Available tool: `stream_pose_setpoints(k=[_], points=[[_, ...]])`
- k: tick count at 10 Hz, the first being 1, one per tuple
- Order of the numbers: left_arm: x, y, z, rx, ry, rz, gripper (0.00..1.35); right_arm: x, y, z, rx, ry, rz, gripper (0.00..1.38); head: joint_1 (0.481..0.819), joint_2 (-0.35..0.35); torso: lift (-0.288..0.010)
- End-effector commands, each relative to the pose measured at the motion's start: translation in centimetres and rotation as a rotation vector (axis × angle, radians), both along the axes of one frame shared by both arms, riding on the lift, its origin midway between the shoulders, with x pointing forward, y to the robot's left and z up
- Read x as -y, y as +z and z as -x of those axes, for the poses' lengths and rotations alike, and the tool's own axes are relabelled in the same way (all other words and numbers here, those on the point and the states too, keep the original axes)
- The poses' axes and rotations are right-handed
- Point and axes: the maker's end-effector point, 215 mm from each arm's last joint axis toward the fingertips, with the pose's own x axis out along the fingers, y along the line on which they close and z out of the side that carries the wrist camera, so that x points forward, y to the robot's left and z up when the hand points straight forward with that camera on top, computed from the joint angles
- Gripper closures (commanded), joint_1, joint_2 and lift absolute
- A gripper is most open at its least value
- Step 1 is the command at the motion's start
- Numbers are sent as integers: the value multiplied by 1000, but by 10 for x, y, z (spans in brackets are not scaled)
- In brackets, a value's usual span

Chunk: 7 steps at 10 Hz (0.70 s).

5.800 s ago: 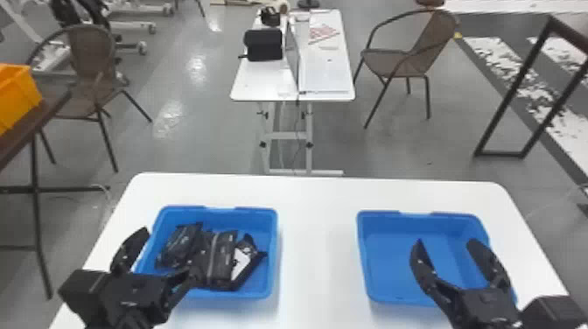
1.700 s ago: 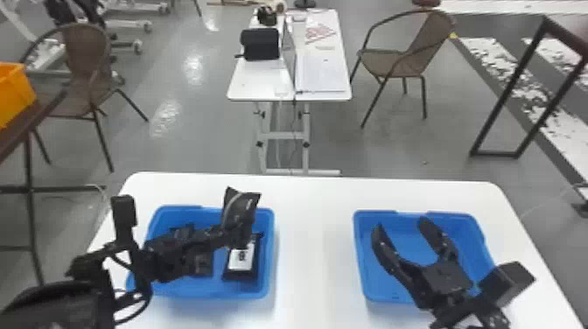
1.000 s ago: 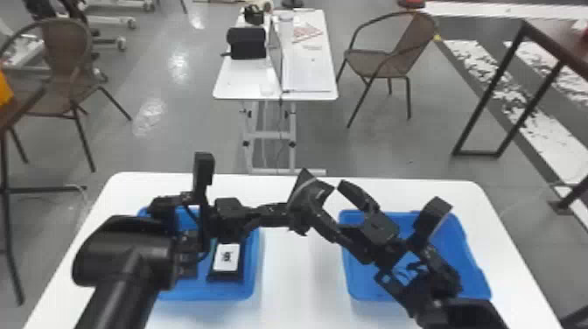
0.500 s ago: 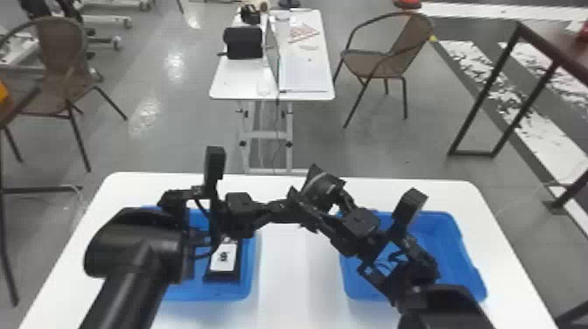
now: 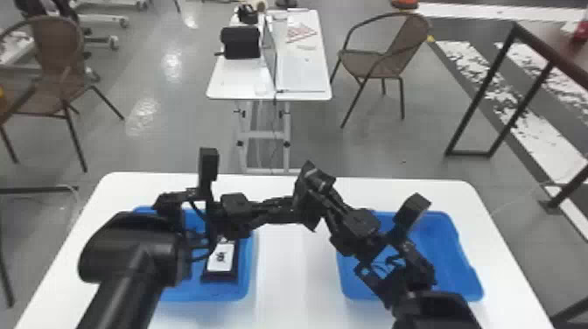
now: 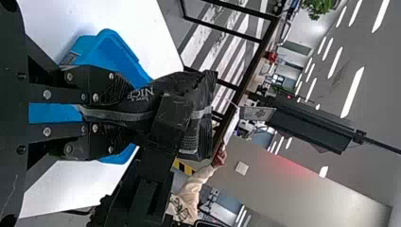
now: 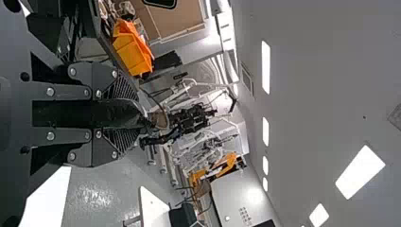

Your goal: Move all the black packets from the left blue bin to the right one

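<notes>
One glossy black packet (image 5: 309, 192) hangs over the flat white table (image 5: 288, 271), black two-fingered left gripper (image 6: 118, 113) and matching right gripper (image 7: 120, 113) both clamped on it (handover, I reckon), so left should release next!

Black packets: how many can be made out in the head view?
2: a raised packet held between the arms, and a white-labelled packet in the left blue bin. The left arm covers part of that bin, so more may be hidden.

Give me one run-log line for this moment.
likely handover | left gripper and right gripper: both gripping one black packet | raised above table | left bin: white-labelled packet inside
</notes>
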Motion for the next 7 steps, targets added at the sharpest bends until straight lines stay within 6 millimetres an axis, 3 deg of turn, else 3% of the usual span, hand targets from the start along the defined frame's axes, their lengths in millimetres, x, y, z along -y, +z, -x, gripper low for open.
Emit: stream_pose_setpoints(k=[1, 2, 3, 5, 7], points=[[-12, -8, 0, -27, 54, 16, 726, 6, 0, -4, 2, -19, -5, 1283, 695, -57, 0], [-30, -16, -2, -44, 117, 3, 377, 22, -5, -9, -5, -57, -2, 1282, 695, -54, 0], [-54, -22, -1, -52, 183, -4, 111, 49, -16, -16, -24, -110, 5, 1282, 695, -49, 0], [-111, -25, 2, -46, 334, -3, 125, 129, -58, -17, -99, -245, 41, 1282, 695, -55, 0], [-176, -29, 8, -48, 539, -5, -2, 196, -115, -4, -212, -337, 84, 1268, 695, -69, 0]])
